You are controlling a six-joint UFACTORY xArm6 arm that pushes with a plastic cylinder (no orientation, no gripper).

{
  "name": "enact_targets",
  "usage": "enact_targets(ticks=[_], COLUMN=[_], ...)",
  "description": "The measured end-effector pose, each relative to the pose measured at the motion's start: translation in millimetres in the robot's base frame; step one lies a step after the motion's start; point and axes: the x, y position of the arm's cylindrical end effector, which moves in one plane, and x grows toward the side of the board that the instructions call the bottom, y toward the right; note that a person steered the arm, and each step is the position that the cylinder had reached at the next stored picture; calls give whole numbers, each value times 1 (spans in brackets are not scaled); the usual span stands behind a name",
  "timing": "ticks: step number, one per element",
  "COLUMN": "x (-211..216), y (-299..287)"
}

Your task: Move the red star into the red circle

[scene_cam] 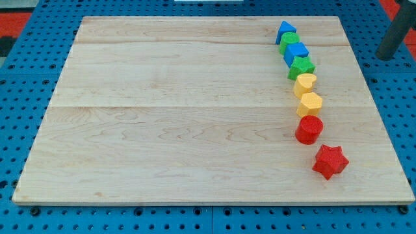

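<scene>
The red star (330, 161) lies near the board's lower right, just below and to the right of the red circle (309, 129), with a small gap between them. My tip (385, 57) is the lower end of the dark rod at the view's top right. It sits off the wooden board, over the blue pegboard, far above and to the right of both red blocks and touching no block.
A column of blocks runs up from the red circle: yellow hexagon (310, 103), yellow heart (305, 83), green star (301, 66), blue cube (296, 53), green circle (290, 43), blue pointed block (285, 30). The wooden board (162, 117) lies on blue pegboard.
</scene>
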Motion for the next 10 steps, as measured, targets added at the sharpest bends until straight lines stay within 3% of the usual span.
enact_targets(ticks=[2,3,4,5,7,8,9,10], x=[173,265,283,263,250,278,260,221], y=[-3,-32,-105,-144,-170,-185,-284,-290])
